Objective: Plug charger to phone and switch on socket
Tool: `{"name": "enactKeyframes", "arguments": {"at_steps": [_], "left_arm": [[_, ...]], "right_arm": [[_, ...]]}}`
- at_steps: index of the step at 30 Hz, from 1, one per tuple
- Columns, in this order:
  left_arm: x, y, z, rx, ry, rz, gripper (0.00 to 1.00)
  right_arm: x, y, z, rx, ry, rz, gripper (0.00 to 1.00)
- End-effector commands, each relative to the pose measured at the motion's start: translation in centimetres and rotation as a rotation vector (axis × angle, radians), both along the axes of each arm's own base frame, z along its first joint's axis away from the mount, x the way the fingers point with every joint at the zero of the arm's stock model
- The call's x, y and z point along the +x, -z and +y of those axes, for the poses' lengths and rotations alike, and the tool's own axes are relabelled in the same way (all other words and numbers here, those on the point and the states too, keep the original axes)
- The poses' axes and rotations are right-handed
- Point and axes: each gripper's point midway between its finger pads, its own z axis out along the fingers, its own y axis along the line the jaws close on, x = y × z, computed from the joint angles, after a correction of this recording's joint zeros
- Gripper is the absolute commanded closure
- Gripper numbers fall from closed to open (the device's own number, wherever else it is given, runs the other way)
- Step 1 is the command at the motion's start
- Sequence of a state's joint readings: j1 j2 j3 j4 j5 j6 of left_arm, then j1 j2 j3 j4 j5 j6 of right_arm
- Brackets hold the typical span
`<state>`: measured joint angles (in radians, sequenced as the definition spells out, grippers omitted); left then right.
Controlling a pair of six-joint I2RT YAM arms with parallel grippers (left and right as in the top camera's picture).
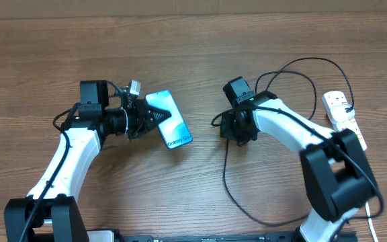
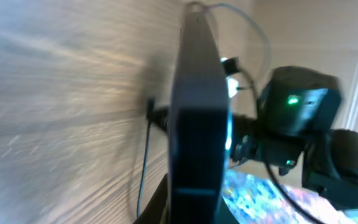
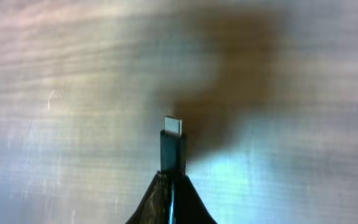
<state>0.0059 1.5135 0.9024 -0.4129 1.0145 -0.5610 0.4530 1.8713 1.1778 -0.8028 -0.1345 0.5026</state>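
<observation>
Overhead: the phone is held up above the bench, a little left of centre, screen glowing. Its long axis slants from upper left to lower right, with the lettered end lowest and rightmost. The left hand is clamped on the phone's left side. In the left wrist view the phone shows edge-on, a dark slab straight ahead.

To the phone's right, clear of it, the right hand is pinched shut on the connector, whose metal tip pokes out past the fingertips. The charger trails down from there, away from the phone, in a long loop.

Now the key bit: the plug lies right of the phone, so the right arm makes the reach. My read is that the tip must line up with the phone's slanted long axis before going in. Which end carries the port, I can't tell.

The socket waits far right of the phone, beyond the right arm, switch untouched.
</observation>
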Motion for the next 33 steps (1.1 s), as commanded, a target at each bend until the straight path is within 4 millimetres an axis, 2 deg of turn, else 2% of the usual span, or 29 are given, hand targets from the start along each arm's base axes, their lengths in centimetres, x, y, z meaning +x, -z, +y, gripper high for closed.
{"name": "enactKeyframes", "arguments": {"at_steps": [1,6,8,14,16,18,21,25,28,33], "left_arm": [[-0.3,-3.3,-1.6,-0.147,0.126,-0.138,0.96],[0.8,-4.9,-1.8,-0.180,0.133,-0.220,0.96],[0.9,-6.2,-2.0,-0.214,0.165,-0.286,0.96],[1.6,-8.1,-2.3,-0.265,0.189,-0.352,0.96],[2.1,-8.0,-2.3,-0.285,0.190,-0.335,0.96],[2.6,-7.1,-2.5,-0.322,0.206,-0.291,0.96],[2.9,-5.9,-2.8,-0.366,0.235,-0.229,0.96],[2.3,-4.4,-3.9,-0.409,0.296,-0.162,0.96],[1.9,-4.2,-4.7,-0.414,0.322,-0.154,0.96],[1.9,-4.5,-5.1,-0.404,0.345,-0.223,0.96]], "right_arm": [[-1.1,-5.9,1.3,0.119,-0.108,-0.060,0.96],[-4.3,-10.8,2.9,0.288,-0.241,-0.070,0.96],[-5.7,-12.8,3.3,0.350,-0.286,-0.080,0.96],[-9.7,-14.2,1.6,0.332,-0.294,0.001,0.96],[-11.3,-14.4,1.3,0.327,-0.308,0.018,0.96],[-12.7,-14.8,1.9,0.365,-0.351,-0.028,0.96],[-13.1,-14.6,3.0,0.408,-0.371,-0.108,0.96],[-13.0,-12.4,5.0,0.459,-0.350,-0.154,0.96],[-12.6,-11.6,6.3,0.466,-0.345,-0.180,0.96],[-11.5,-12.0,7.5,0.464,-0.318,-0.244,0.96]]}}
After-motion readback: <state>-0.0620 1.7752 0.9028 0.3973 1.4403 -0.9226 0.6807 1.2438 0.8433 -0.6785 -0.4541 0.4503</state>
